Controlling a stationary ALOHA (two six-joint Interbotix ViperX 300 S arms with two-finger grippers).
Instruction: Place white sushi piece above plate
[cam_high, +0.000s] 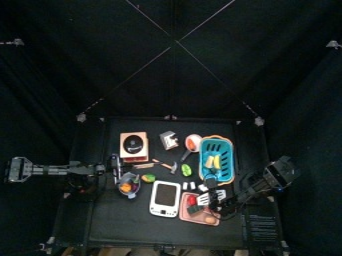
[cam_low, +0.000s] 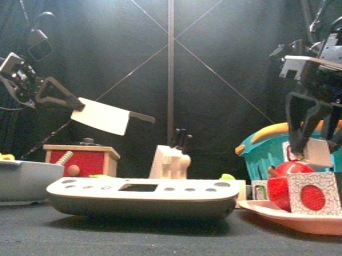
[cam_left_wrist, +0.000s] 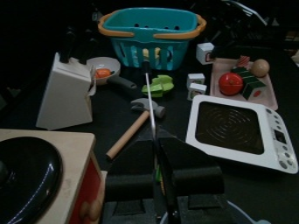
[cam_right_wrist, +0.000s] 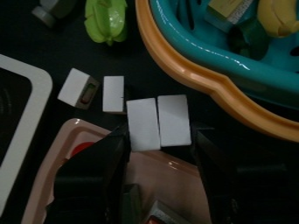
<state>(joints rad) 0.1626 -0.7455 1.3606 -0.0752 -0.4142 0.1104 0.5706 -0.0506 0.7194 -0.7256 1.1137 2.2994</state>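
Right wrist view first: the white sushi piece (cam_right_wrist: 142, 124) is held up off the black table (cam_right_wrist: 47, 35), side by side with a second white block (cam_right_wrist: 172, 119) of much the same shape, the two touching along their long edges. Which of the pair is meant is hard to say, but both are held in the air near the orange rim of the blue basket (cam_right_wrist: 233, 98) and the edge of the pink plate (cam_right_wrist: 59, 162), just off the plate, not on it. Two smaller white blocks (cam_right_wrist: 79, 87) lie a little apart, toward the white tray (cam_left_wrist: 274, 140).

The right gripper (cam_right_wrist: 162, 150) hangs over that spot with its jaws spread wide, one on either side of the pair, gripping the two together. In the front view it points down over the plate's side of the table, beside the basket.

Over on the other side, the left gripper (cam_left_wrist: 163, 162) rests near the red box with the black disc (cam_left_wrist: 30, 171), its jaws nearly closed on a white-bladed cleaver, which it holds up.
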